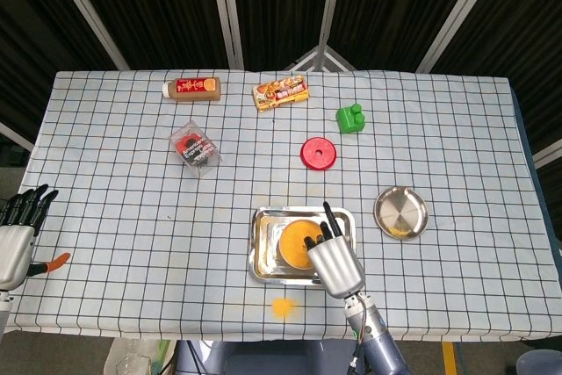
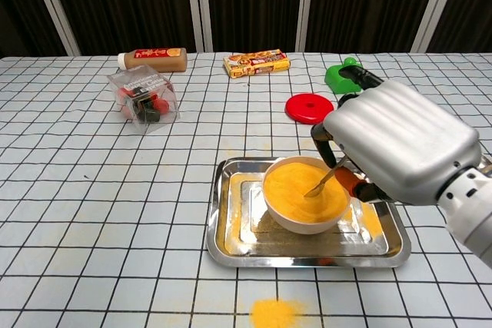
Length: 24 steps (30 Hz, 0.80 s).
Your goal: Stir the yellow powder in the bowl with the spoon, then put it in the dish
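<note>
The right hand (image 2: pixel 400 147), a smooth silver shell with dark fingers, grasps a metal spoon (image 2: pixel 324 182) whose tip is sunk in the yellow powder (image 2: pixel 296 183) filling a round white bowl (image 2: pixel 304 222). The bowl sits in a shiny rectangular steel tray (image 2: pixel 231 243) on the checked worktop (image 2: pixel 100 213). The round steel dish (image 1: pixel 401 212) lies well apart, some powder inside. The left hand (image 1: pixel 15 234) is released, fingers spread, at the worktop's edge.
</note>
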Each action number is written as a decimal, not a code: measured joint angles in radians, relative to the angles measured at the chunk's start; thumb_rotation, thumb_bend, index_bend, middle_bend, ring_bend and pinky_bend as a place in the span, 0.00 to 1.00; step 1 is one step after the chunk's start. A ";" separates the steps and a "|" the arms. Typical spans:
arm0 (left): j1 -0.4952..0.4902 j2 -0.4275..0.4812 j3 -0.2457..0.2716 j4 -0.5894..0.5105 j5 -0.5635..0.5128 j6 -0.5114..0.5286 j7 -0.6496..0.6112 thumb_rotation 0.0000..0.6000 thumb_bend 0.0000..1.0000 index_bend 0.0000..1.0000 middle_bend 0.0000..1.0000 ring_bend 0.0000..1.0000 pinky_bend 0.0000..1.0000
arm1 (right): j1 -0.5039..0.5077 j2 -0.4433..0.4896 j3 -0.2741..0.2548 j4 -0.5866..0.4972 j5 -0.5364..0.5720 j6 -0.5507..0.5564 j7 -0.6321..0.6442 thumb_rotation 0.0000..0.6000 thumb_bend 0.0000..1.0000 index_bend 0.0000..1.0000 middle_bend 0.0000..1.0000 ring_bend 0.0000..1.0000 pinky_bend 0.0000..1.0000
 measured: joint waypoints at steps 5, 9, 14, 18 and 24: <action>0.000 -0.001 0.000 0.000 0.000 0.000 0.002 1.00 0.00 0.00 0.00 0.00 0.00 | -0.002 0.003 0.004 -0.007 -0.009 -0.002 0.001 1.00 0.72 0.84 0.73 0.36 0.00; 0.000 0.000 0.000 0.000 0.001 0.001 0.000 1.00 0.00 0.00 0.00 0.00 0.00 | -0.005 0.005 0.005 -0.016 -0.015 -0.003 0.002 1.00 0.72 0.84 0.74 0.36 0.00; 0.001 0.000 0.000 0.000 0.001 0.002 0.000 1.00 0.00 0.00 0.00 0.00 0.00 | -0.009 0.017 0.002 -0.024 -0.028 -0.005 0.000 1.00 0.72 0.85 0.74 0.36 0.00; 0.001 0.000 -0.001 -0.001 0.001 0.003 0.000 1.00 0.00 0.00 0.00 0.00 0.00 | -0.013 0.025 -0.001 -0.034 -0.033 -0.007 0.001 1.00 0.73 0.85 0.74 0.36 0.00; 0.001 0.000 0.000 -0.002 0.001 0.002 0.001 1.00 0.00 0.00 0.00 0.00 0.00 | -0.020 0.032 -0.012 -0.049 -0.047 -0.011 -0.003 1.00 0.73 0.86 0.75 0.37 0.00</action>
